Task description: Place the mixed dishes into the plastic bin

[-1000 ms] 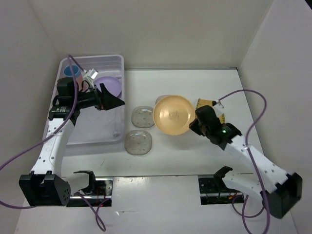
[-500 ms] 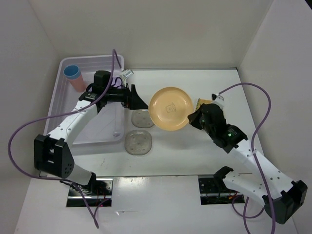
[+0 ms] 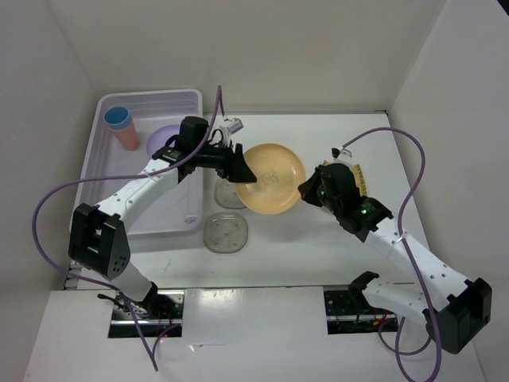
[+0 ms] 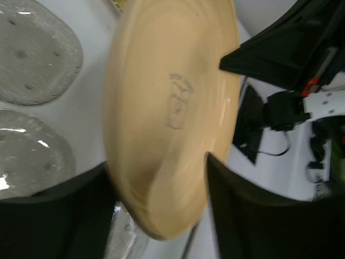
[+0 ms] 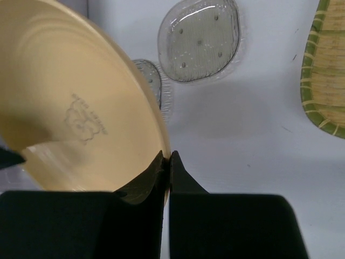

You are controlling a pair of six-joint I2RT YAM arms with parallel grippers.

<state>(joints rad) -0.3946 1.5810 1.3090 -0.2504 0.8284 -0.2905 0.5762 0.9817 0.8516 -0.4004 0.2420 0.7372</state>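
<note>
Table (image 3: 302,239) handoff: you swung left gripper (image 3: 240,169) from plastic bin (image 3: 151,94) to straddle the round orange-yellow plate (image 3: 274,179) (bite unclear), right gripper (image 3: 306,191) clamped on it.

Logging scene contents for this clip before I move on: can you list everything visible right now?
plastic bin: one, translucent whitish, far left of the table
salmon cup: one, salmon, in the bin's far corner
blue cup: one, blue, apparently nested in the salmon cup
lavender bowl: one, lavender, in the bin beside the cups
round plate: one, orange-yellow, held tilted above mid-table
clear speckled saucers: three seen, clear, on the table beside the bin, one partly under the plate
woven plate: one, yellow, on the table behind the right gripper
table: one, white
left gripper: black, jaws astride the plate's left rim
right gripper: black, shut on the plate's right rim
</note>
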